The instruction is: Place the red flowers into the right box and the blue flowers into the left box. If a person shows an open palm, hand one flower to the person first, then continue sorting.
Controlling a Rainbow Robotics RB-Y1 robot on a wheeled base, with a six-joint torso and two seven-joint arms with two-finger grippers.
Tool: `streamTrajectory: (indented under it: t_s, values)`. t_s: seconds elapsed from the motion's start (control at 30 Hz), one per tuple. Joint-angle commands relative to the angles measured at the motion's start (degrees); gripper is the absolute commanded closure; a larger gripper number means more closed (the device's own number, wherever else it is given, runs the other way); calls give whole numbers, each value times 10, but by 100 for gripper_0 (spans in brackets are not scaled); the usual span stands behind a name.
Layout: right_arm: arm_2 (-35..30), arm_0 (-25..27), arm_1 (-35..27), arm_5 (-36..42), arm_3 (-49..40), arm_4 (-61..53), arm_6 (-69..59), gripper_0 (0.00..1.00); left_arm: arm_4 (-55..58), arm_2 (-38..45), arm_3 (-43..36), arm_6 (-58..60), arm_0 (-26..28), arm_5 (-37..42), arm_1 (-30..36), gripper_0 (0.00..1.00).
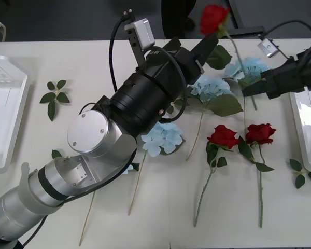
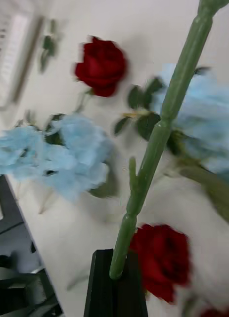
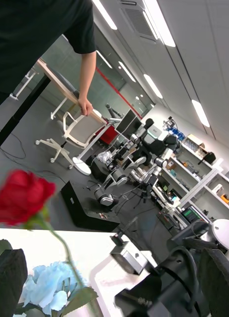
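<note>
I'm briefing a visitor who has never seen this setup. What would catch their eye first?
The big left arm sweeps diagonally across the table, its left gripper open near a raised red rose. The right gripper, at the table's right side, is shut on that rose's green stem. Below lie pale blue flowers and three more red roses.

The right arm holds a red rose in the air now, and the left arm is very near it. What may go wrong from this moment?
1. The black right gripper clamps the red artificial rose low on its green stem, so the bloom may swing or the stem may slip.
2. The open left gripper sits right beside the stem and could knock it, or the arms could collide.
3. The pale blue flowers lie below and may get dragged on the way to the white right box.
</note>
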Motion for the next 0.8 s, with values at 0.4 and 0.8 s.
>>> streamTrajectory:
  t_s: [0.4,0.8]
  values:
    - [-13,2,-167,-22,297,92,55,100,175,79,-79,12,15,94,182,0]
    - [23,17,-145,-106,422,108,153,100,209,256,29,34,106,411,325,0]
